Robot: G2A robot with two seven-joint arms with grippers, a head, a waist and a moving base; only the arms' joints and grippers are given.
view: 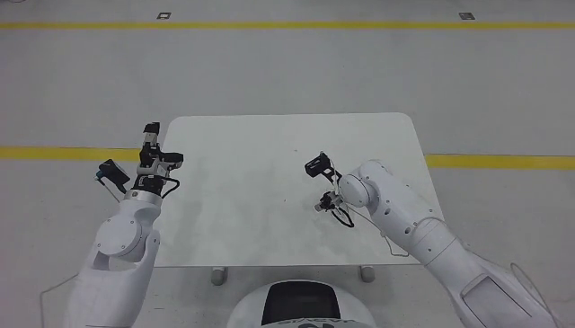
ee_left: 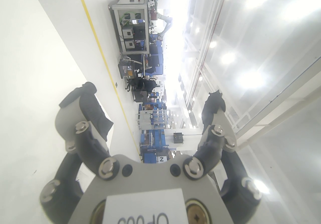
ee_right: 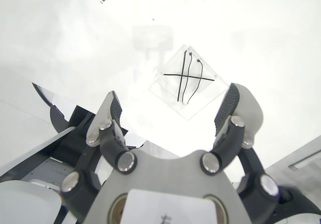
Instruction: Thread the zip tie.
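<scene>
Shows the right pincer (ee_right: 173, 95) spread wide and holding nothing, hovering just toward 3 o'clock of the middle of the tabletop (view: 269, 144) and facing a clear tray (ee_right: 168, 104) a little way ahead. Shows two black zip ties (ee_right: 182, 75) loose in that tray, laid roughly side by side over a marked black cross. Shows the left pincer (ee_left: 150, 95) likewise wide and empty, at the 9 o'clock edge of the tabletop, tilted up toward the room. Reads as the opening step, the fetching of a single tie, with nothing yet threaded. For a clean pick, choose the outer curved tie, set a little apart from its neighbour at the head end. Narrow the fingers before entering, to clear the tray walls. Close across the strap near its head, leaving the tail free for feeding. Lift slowly and check for a second tie riding along.
</scene>
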